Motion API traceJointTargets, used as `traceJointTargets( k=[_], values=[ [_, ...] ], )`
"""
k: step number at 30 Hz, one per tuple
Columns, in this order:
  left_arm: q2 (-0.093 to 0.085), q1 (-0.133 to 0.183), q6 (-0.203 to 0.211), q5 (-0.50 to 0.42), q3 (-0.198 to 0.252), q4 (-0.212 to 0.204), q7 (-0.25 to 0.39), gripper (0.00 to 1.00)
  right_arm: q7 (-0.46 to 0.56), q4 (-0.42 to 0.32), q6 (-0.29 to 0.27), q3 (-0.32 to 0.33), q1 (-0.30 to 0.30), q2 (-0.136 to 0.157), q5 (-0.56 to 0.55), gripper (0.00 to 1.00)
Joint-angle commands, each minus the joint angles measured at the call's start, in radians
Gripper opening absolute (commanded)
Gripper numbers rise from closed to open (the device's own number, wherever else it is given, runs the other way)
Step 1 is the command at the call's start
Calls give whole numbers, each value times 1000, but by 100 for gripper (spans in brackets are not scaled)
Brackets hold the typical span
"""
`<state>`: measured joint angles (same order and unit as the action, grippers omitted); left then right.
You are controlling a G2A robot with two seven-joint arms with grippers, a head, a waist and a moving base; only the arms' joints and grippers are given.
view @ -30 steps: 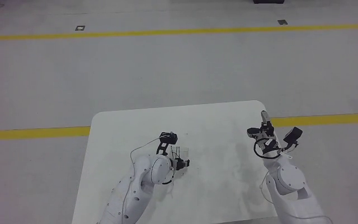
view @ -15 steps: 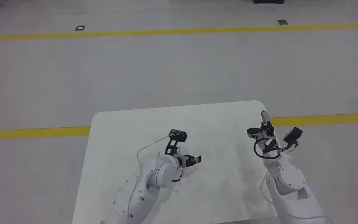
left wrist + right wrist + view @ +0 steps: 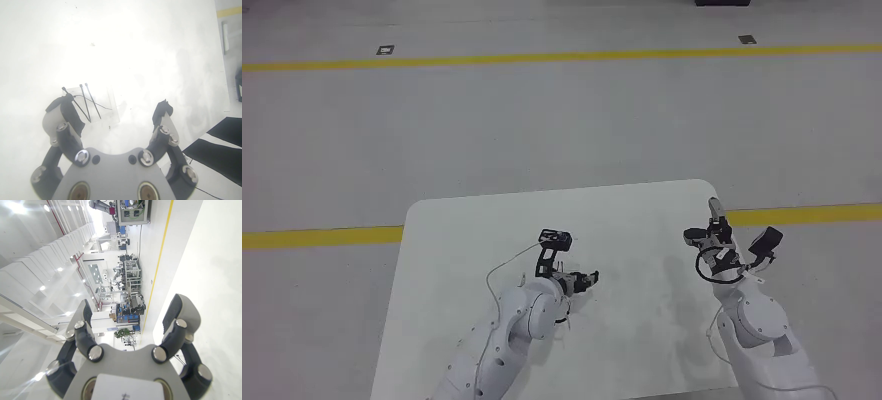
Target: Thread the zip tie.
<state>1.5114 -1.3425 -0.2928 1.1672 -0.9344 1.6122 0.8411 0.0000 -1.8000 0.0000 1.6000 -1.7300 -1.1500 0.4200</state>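
Centrally, left fingers (image 3: 70, 112) gape beside zip ties (image 3: 86, 103); right fingers (image 3: 174, 311) gape at table edge (image 3: 682, 184).

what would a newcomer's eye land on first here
Three black zip ties fanned on a clear sheet on the white table, just ahead of the open left pincer. Next, the right pincer, also open, at the table's right edge, facing the workshop hall beyond.

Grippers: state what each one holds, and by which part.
Nothing is held. The left gripper and the right gripper are both open, nothing between their jaws; the zip ties lie loose on a clear tray.
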Motion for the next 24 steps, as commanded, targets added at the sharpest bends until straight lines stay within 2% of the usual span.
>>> traceJointTargets(
  k=[1, 4, 7, 9, 10, 11, 12, 13, 14, 16, 19, 21, 24],
  values=[
    [0, 0, 2, -2, -1, 0, 1, 100, 0, 0, 0, 0, 0, 0, 0, 100],
    [0, 0, -3, -1, -2, -1, -5, 100, 0, 0, 0, 0, 0, 0, 0, 100],
    [1, -2, -43, 12, 6, -2, -30, 100, 0, 0, 0, 0, 0, 0, 0, 100],
    [3, 3, -47, 17, 7, -1, -20, 100, 0, 0, 0, 0, 0, 0, 0, 100],
    [4, 3, -47, 19, 4, -2, -9, 95, 0, 0, 0, 0, 0, 0, 0, 100],
    [6, 4, -47, 26, 1, -2, 2, 72, 0, 0, 0, 0, 0, 0, 0, 100],
    [9, 2, -47, 33, -6, 0, 10, 64, 0, 0, 0, 0, 0, 0, 0, 100],
    [11, 2, -47, 39, -7, -1, 24, 48, 0, 0, 0, 0, 0, 0, 0, 100],
    [14, 2, -47, 45, -12, 1, 32, 38, 0, 0, 0, 0, 0, 0, 0, 100],
    [21, 0, -47, 61, -19, 2, 61, 24, 0, 0, 0, 0, 0, 0, 0, 100],
    [32, -3, -47, 79, -25, 2, 89, 17, 0, 0, 0, 0, 0, 0, 0, 100],
    [40, -5, -47, 90, -33, -9, 103, 7, 0, 0, 0, 0, 0, 0, 0, 100],
    [55, -4, -47, 107, -43, -26, 124, 7, 0, 0, 0, 0, 0, 0, 0, 100]
  ],
)
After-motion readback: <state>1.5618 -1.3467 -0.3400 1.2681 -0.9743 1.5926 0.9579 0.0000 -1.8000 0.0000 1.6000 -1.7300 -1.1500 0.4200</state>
